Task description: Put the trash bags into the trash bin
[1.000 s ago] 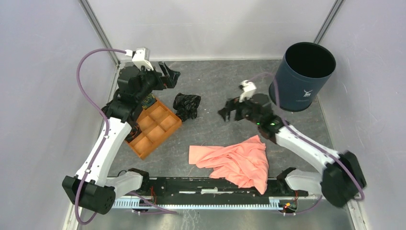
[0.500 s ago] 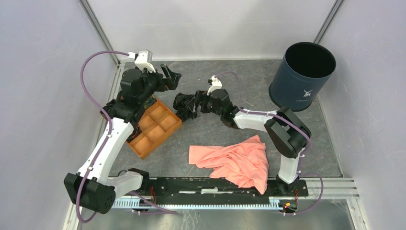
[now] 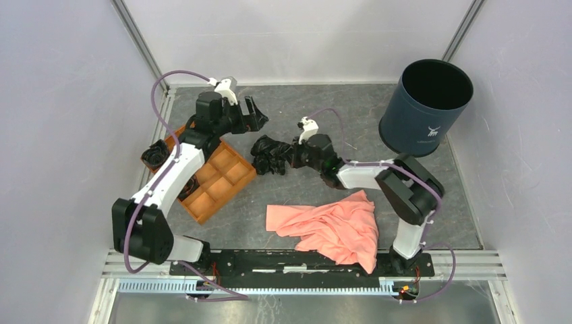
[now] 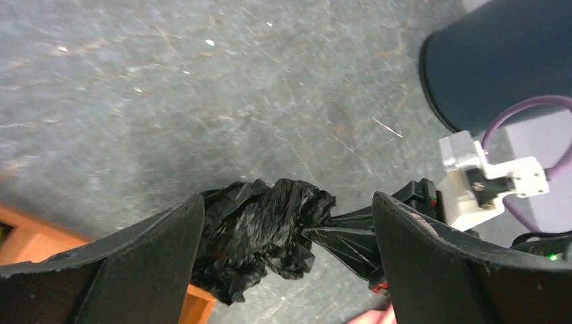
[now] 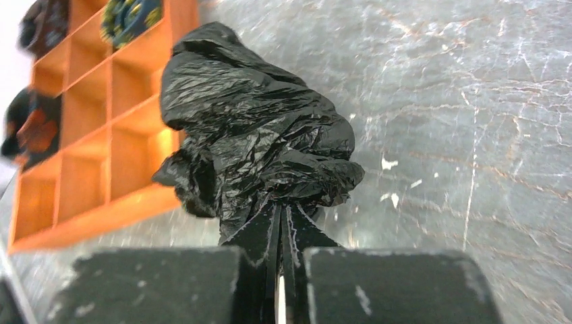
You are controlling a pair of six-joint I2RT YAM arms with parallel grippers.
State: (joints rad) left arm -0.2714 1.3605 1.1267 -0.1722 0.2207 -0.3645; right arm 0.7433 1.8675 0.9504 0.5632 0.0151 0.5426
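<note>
A crumpled glossy black trash bag [image 3: 268, 154] lies on the grey table just right of the orange tray. My right gripper [image 3: 286, 156] is shut on its right edge; in the right wrist view the bag [image 5: 256, 135] bulges out past the closed fingertips of that gripper [image 5: 283, 206]. My left gripper [image 3: 254, 116] hovers open just behind the bag. In the left wrist view the bag [image 4: 260, 229] shows between the spread jaws of the left gripper [image 4: 287, 201], apart from them. The navy trash bin [image 3: 425, 108] stands upright at the back right, also visible as the bin [image 4: 506, 61].
An orange compartmented tray [image 3: 202, 202] sits left of the bag, with a dark bundle [image 3: 156, 154] at its left side. A salmon-pink cloth [image 3: 330, 226] lies at the front centre. Enclosure walls surround the table.
My right gripper swung left from near the bin to the bag and shut on it. The left arm moved down, bringing its open gripper just behind the bag.
</note>
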